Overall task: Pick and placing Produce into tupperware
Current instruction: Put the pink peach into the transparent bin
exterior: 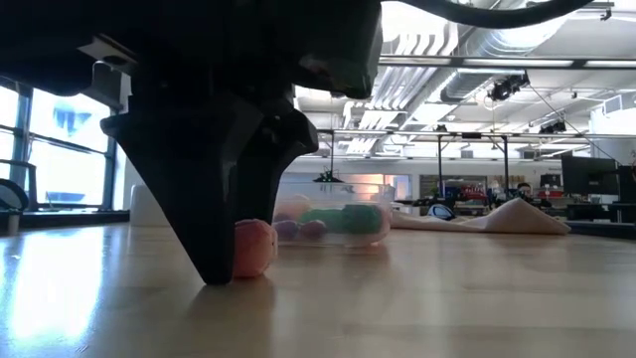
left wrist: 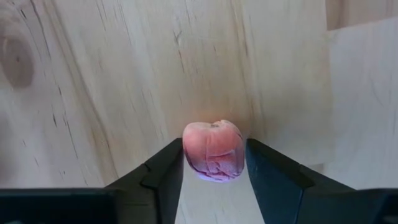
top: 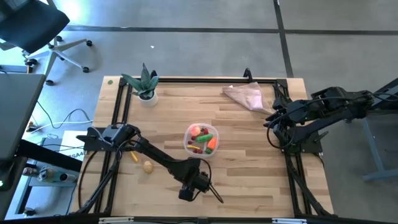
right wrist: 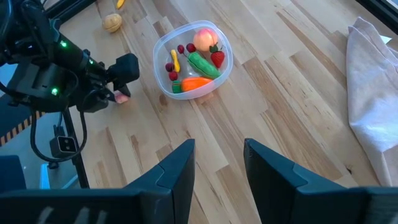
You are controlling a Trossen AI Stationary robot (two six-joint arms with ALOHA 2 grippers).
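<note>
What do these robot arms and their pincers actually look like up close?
Both arms are dark, jointed segments with black cables running along them. The left gripper ends in two black, wedge-shaped fingers. The right gripper has the same flat, dark tapered fingers. Small green lights glow on the left arm.
</note>
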